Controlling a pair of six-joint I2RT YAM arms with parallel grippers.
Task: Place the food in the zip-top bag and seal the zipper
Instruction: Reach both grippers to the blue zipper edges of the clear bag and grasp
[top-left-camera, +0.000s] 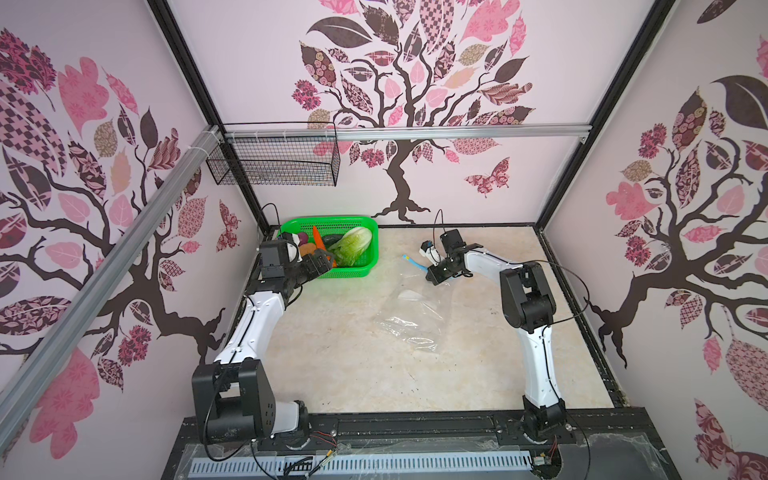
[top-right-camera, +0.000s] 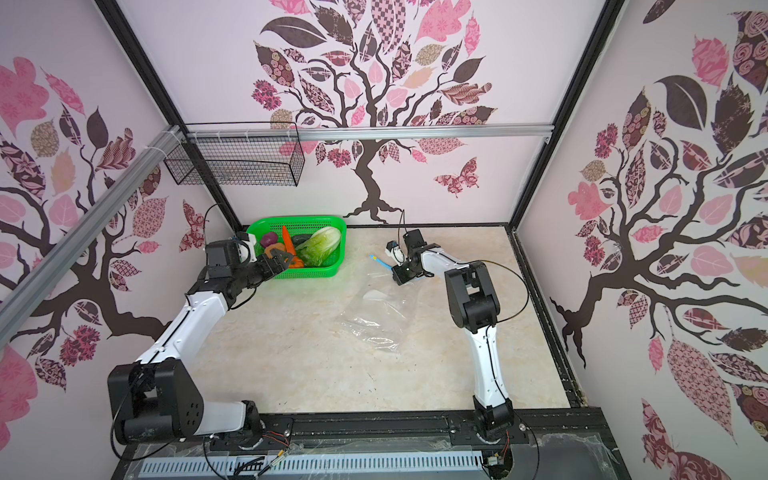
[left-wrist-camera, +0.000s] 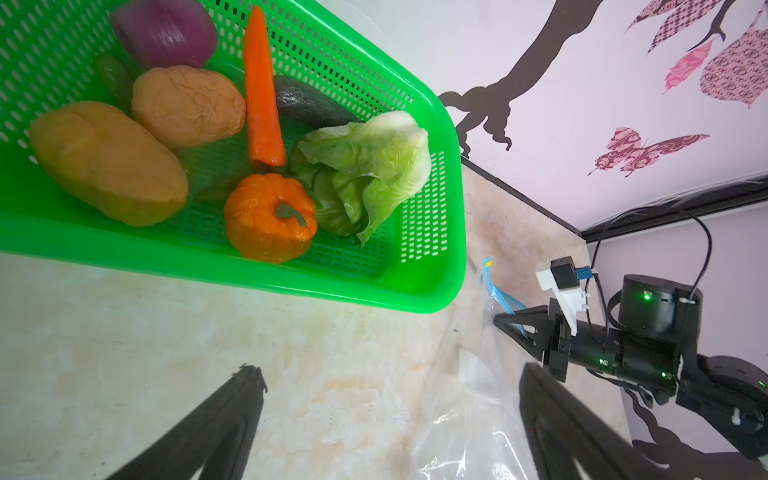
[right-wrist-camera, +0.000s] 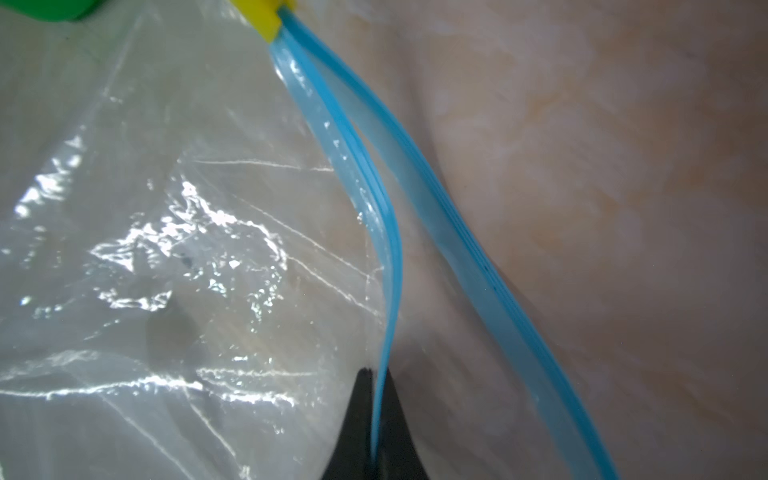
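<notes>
Right end effector (top-left-camera: 431, 275) clamps zipper (top-left-camera: 413, 262) of zip-top bag (top-left-camera: 415, 309), right of centre in both top views.
Food (top-left-camera: 353, 246) sits in the green basket (top-left-camera: 332, 219), upper left of centre, with the left end effector (top-left-camera: 322, 261) at its lower left corner. Left wrist view: that end effector's fingers (left-wrist-camera: 232, 415) stand apart over the bench (left-wrist-camera: 124, 332). Right wrist view: the blue zipper (right-wrist-camera: 388, 249) is pinched between closed black fingertips (right-wrist-camera: 359, 419), lower centre.

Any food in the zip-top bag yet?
No: in a top view the zip-top bag holds no vegetables, and the food sits in the green basket.
</notes>
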